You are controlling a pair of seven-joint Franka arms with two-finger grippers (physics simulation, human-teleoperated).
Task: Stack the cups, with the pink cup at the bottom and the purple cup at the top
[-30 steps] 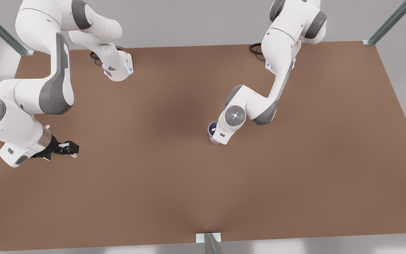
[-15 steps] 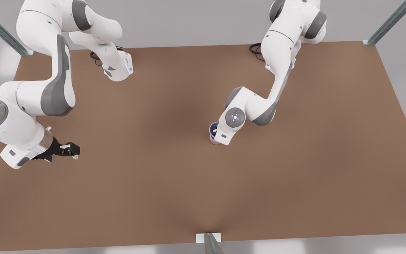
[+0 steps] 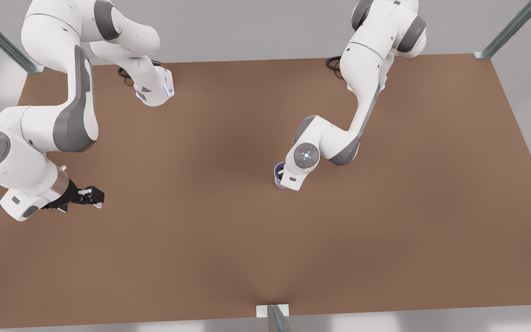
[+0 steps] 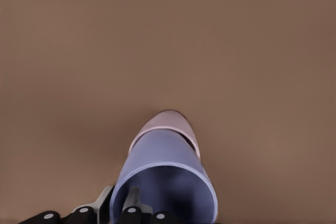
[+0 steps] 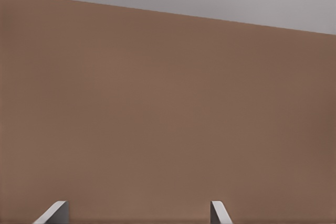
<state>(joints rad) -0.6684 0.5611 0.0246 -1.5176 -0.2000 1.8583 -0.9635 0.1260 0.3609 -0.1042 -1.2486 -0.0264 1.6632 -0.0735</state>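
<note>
Since the earlier frames, the wrist of the arm at the front view's right is being seen slightly lower and closer to the cups, while the other arm is being seen almost unmoved from half a second ago. The left gripper point(image 4: 118, 208) is being shown at the purple cup point(image 4: 165, 169), one finger point(image 4: 131, 200) inside the rim and one outside, so its jaws are being held narrowly on the cup's wall. The purple cup is being seated upright inside the pink cup point(image 4: 170, 123), whose rim is being seen just beyond it; the stack is standing on the brown surface point(image 3: 201, 240) near its middle, partly hidden by the wrist in the front view, where the purple cup point(image 3: 278, 172) is being glimpsed. The right gripper point(image 3: 92, 196) is being held idle at the front view's left, well apart from the cups, its jaws spread wide and gripping nothing, with both fingertips point(image 5: 55, 212) being shown apart over bare surface.
</note>
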